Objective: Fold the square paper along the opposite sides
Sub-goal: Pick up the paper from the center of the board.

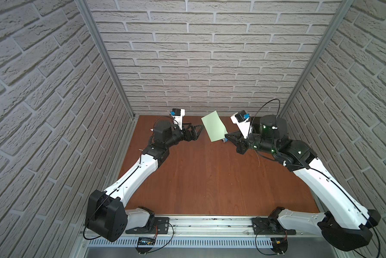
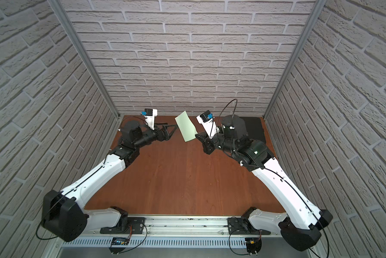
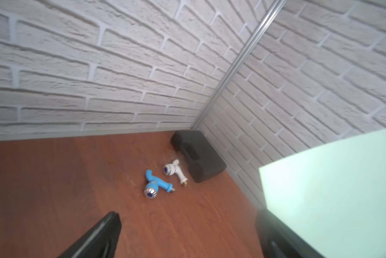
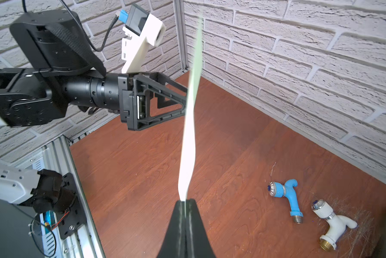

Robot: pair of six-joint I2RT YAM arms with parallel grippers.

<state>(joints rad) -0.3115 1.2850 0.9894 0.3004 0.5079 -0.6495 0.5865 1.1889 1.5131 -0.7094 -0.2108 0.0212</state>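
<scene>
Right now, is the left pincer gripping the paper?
No: in the right wrist view the left pincer stands open beside the square paper, which only the right pincer pinches.

The pale mint-green square paper [image 1: 213, 128] stands out against the reddish-brown wood-grain table [image 1: 210, 178] and whitish-grey brick-pattern walls [image 1: 198, 55], near a blue tap [image 4: 287, 196], a white tap [image 4: 331, 223] and a black case [image 3: 198, 155].
</scene>
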